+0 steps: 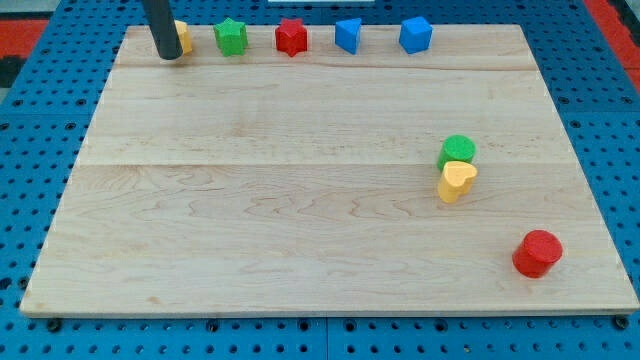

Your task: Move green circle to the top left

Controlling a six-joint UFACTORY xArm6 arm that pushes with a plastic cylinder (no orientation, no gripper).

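Observation:
The green circle point(457, 152) lies on the wooden board point(300, 190) at the view's right, touching a yellow heart block point(456, 181) just below it. My tip point(170, 56) rests near the board's top left corner, far to the left of the green circle. It stands right in front of a yellow block point(184, 37), which it partly hides.
Along the top edge sit a green star block point(231, 37), a red star block point(291, 37), a blue block point(347, 34) and a second blue block point(415, 34). A red circle point(537, 253) lies at the lower right. Blue pegboard surrounds the board.

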